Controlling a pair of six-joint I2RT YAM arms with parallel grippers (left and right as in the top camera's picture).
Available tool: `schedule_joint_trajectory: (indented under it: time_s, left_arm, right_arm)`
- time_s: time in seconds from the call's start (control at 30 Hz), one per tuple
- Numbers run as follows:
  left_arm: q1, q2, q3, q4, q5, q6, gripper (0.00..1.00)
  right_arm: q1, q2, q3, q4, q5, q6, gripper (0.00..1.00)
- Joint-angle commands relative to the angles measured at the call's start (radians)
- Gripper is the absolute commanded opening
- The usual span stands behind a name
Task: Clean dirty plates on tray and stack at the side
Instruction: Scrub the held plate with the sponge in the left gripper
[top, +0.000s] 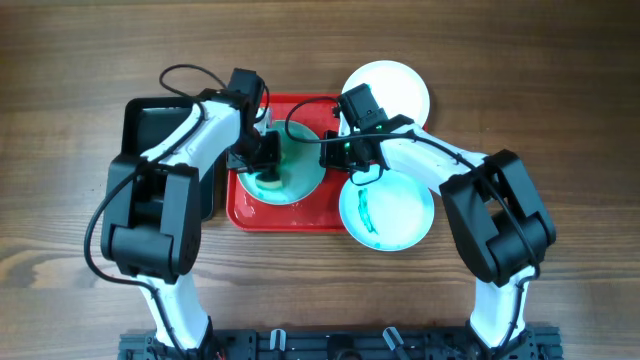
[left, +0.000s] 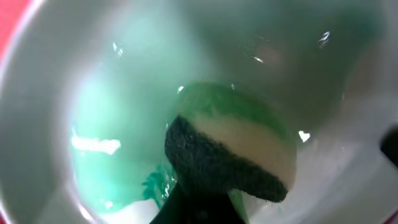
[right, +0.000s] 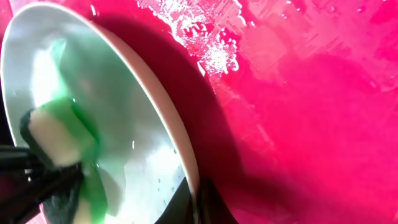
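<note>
A pale aqua plate (top: 300, 178) smeared with green lies on the red tray (top: 300, 215). My left gripper (top: 262, 165) is shut on a sponge (left: 236, 149) with a dark scouring side, and presses it onto the plate's wet inside (left: 118, 81). My right gripper (top: 335, 155) is shut on the rim of this plate (right: 143, 118), one finger inside and one outside (right: 198, 196), above the tray floor (right: 298, 112). The sponge also shows in the right wrist view (right: 56, 134). A second aqua plate (top: 388, 210) with a green streak lies at the front right. A white plate (top: 400, 85) lies at the back right.
A narrower black tray (top: 150, 120) stands left of the red tray, under my left arm. The wooden table (top: 560, 100) lies around everything. Water drops show on the red tray's floor (right: 205, 37).
</note>
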Motion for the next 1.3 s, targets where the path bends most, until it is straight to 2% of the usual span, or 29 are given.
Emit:
schedule_joint_trajectory:
  time_s: [0.0, 0.23, 0.3, 0.43, 0.53, 0.6, 0.67, 0.8, 0.87, 0.93, 1.0, 1.1, 1.27]
  left_arm:
    - [0.014, 0.045, -0.034, 0.083, -0.238, -0.056, 0.04]
    - [-0.040, 0.045, -0.032, 0.300, -0.286, -0.029, 0.04]
    - [-0.042, 0.045, -0.018, 0.288, -0.323, -0.041, 0.04]
    - [-0.041, 0.045, 0.029, 0.163, -0.505, -0.239, 0.04]
    - [-0.047, 0.045, 0.040, 0.096, -0.500, -0.264, 0.04]
    - [-0.056, 0.045, 0.040, 0.066, -0.438, -0.233, 0.04]
    - [-0.066, 0.045, 0.040, 0.067, -0.258, -0.052, 0.04]
    - [-0.070, 0.045, 0.040, 0.047, 0.091, 0.210, 0.04]
    - [-0.070, 0.045, 0.040, 0.042, 0.205, 0.273, 0.04]
    - [-0.070, 0.045, 0.040, 0.063, 0.270, 0.280, 0.04]
    - [-0.067, 0.045, 0.040, 0.111, 0.239, 0.229, 0.04]
    - [-0.059, 0.045, 0.040, 0.183, 0.079, 0.068, 0.04]
    - [-0.046, 0.045, 0.040, 0.300, -0.303, -0.333, 0.04]
  right_arm:
    - [-0.016, 0.023, 0.010, -0.004, 0.041, 0.029, 0.04]
    - [-0.016, 0.024, 0.010, -0.008, 0.043, 0.028, 0.04]
    - [-0.016, 0.024, 0.010, -0.008, 0.046, 0.027, 0.05]
    - [-0.016, 0.024, 0.010, -0.007, 0.049, 0.028, 0.04]
    - [-0.016, 0.024, 0.010, -0.007, 0.049, 0.028, 0.04]
    - [-0.016, 0.024, 0.010, -0.007, 0.049, 0.028, 0.04]
    - [-0.016, 0.024, 0.010, -0.007, 0.049, 0.027, 0.04]
    - [-0.016, 0.024, 0.010, -0.008, 0.037, 0.024, 0.04]
    - [-0.016, 0.024, 0.010, -0.008, 0.037, 0.024, 0.04]
    - [-0.017, 0.024, 0.010, -0.007, 0.037, 0.023, 0.04]
    - [-0.016, 0.024, 0.010, -0.008, 0.037, 0.020, 0.04]
    - [-0.016, 0.024, 0.010, -0.008, 0.029, 0.016, 0.04]
    - [-0.017, 0.024, 0.010, -0.006, 0.030, 0.016, 0.04]
